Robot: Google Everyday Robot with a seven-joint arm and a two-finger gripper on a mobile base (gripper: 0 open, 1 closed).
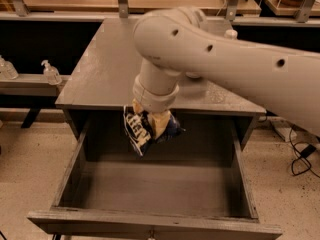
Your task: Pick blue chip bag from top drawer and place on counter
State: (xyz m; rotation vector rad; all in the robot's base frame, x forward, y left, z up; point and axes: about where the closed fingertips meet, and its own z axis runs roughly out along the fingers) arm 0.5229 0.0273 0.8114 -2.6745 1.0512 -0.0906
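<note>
the claw [152, 123] grips the blue chip bag [142, 131] above the top drawer [150, 224].

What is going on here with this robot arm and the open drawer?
The robot's single arm is taking the blue chip bag out of the top drawer. Its pincer is closed on the bag and holds it in the air above the open drawer, just below the front edge of the counter. The bag is not yet on the counter, so the placing step remains.
</note>
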